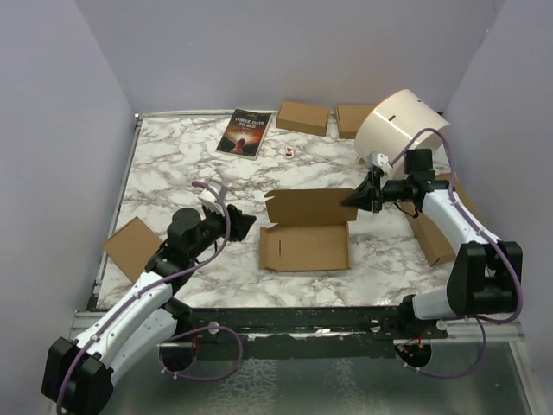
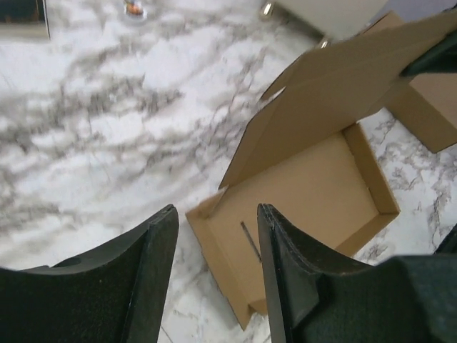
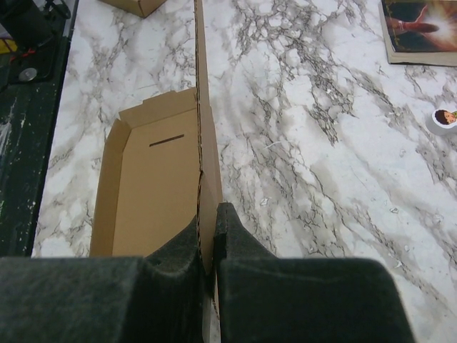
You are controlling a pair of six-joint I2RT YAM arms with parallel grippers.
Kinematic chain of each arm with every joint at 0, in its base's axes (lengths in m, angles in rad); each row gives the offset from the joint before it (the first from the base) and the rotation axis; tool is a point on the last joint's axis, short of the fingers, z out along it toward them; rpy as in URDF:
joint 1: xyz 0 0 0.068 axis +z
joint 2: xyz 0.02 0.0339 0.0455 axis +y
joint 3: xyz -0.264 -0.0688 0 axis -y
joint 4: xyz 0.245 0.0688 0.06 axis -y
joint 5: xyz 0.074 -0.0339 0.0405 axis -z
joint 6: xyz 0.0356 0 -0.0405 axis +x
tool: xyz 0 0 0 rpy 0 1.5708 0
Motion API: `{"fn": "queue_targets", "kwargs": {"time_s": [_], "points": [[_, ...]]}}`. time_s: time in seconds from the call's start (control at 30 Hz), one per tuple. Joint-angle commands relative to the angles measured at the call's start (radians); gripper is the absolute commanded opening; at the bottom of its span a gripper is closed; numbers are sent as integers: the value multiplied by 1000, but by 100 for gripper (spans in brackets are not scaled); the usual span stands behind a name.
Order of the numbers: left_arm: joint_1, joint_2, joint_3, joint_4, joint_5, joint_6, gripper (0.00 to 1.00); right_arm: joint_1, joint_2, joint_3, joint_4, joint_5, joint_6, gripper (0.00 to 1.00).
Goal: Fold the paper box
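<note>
The paper box (image 1: 304,246) lies open mid-table as a shallow brown cardboard tray, with its lid flap (image 1: 309,206) standing up along the far side. My right gripper (image 1: 357,198) is shut on the lid's right end; in the right wrist view the lid's edge (image 3: 206,143) runs between the fingers, the tray (image 3: 146,193) to its left. My left gripper (image 1: 244,223) is open and empty, just left of the box. In the left wrist view its gap (image 2: 218,275) faces the tray's near corner (image 2: 235,286).
A book (image 1: 244,132) lies at the back, a small round object (image 1: 289,150) beside it. Small brown boxes (image 1: 302,118) sit at the back and front left (image 1: 131,247). A white cylinder (image 1: 399,130) and flat cardboard (image 1: 432,235) are at the right.
</note>
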Motion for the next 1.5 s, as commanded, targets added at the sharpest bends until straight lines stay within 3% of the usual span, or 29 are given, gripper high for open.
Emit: {"fn": "queue_targets", "kwargs": {"time_s": [0.0,0.03,0.13,0.27,0.5,0.8,1.47], "points": [[5,19,-119,82,-38,-213,50,3,-37,-13,26,3,-14,1],[5,29,-140,118,-33,-234,48,3,-38,-15,28,3,-15,1],[6,92,-146,185,-48,-252,30,3,-43,-19,29,1,-16,1],[15,231,-112,236,-31,-245,21,3,-53,-27,33,-3,-26,1],[21,435,-73,397,52,-286,15,3,-78,-41,44,-16,-36,1],[21,609,-20,461,119,-322,10,3,-79,-43,45,-19,-36,1],[-34,700,-52,531,169,-388,9,3,-79,-49,57,-24,-26,1]]}}
